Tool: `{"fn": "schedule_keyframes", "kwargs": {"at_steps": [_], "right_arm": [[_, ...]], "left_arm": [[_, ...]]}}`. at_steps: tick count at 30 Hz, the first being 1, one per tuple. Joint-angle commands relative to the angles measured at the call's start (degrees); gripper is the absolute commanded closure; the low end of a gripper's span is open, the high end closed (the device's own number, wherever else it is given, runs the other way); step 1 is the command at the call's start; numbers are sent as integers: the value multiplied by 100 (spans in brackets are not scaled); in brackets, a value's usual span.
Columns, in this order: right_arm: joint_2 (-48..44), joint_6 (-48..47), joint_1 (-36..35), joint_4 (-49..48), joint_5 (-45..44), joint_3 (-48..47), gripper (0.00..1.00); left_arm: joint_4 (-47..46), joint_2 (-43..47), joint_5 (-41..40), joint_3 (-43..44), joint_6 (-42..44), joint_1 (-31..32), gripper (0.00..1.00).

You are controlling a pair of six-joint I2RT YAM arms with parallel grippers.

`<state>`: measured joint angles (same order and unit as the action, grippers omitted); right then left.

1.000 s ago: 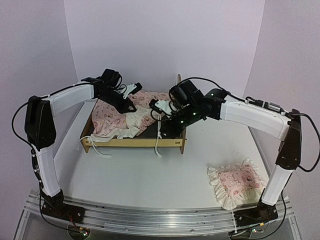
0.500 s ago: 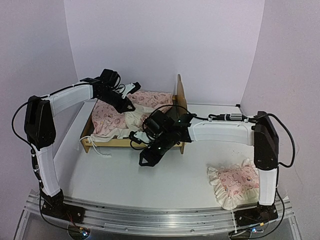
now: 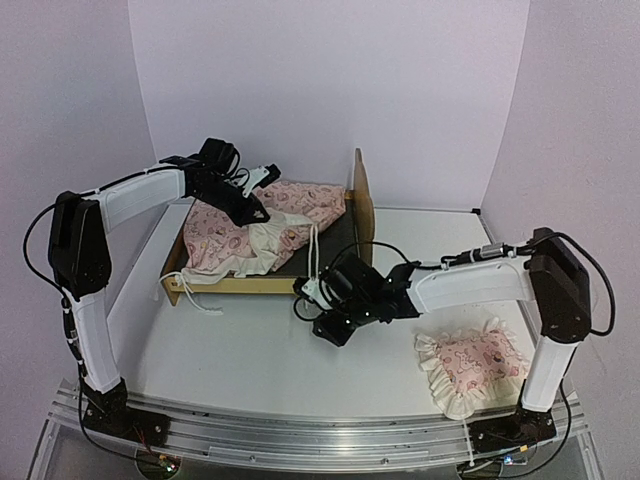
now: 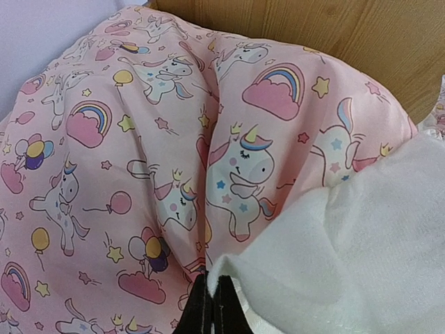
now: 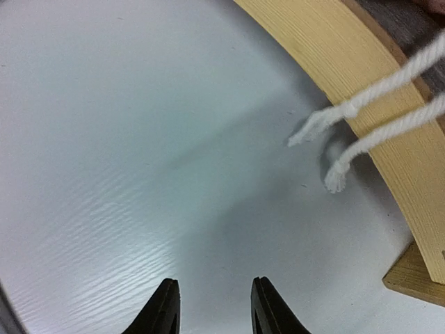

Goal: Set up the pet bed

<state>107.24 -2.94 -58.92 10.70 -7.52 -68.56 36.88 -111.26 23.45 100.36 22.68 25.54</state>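
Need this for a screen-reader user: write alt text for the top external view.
From above, the left gripper pinches white cloth on a pink mattress cushion bunched up in the wooden pet bed at far left. The right gripper hangs open and empty over the table in front of the bed, and a pink pillow lies at the near right.

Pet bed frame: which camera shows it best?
Top external: the whole bed frame, headboard and side rail. Left wrist shows only a wood strip behind the cushion; right wrist just a rail section.
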Motion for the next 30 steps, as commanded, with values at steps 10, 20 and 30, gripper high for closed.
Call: {"fn": "schedule_keyframes", "kwargs": {"at_steps": [10,20,30], "right_arm": [[1035,220,9,-4766,-2264,960,55],[1816,622,7,-5335,-3125,520,69],[2057,1074,10,-5368,-3352,355,82]], "left_arm": [[-129,66,220,76,-33,-49,100],[-92,29,299,166,-104,-49,100],[-94,-4,330,188,-142,-49,100]]}}
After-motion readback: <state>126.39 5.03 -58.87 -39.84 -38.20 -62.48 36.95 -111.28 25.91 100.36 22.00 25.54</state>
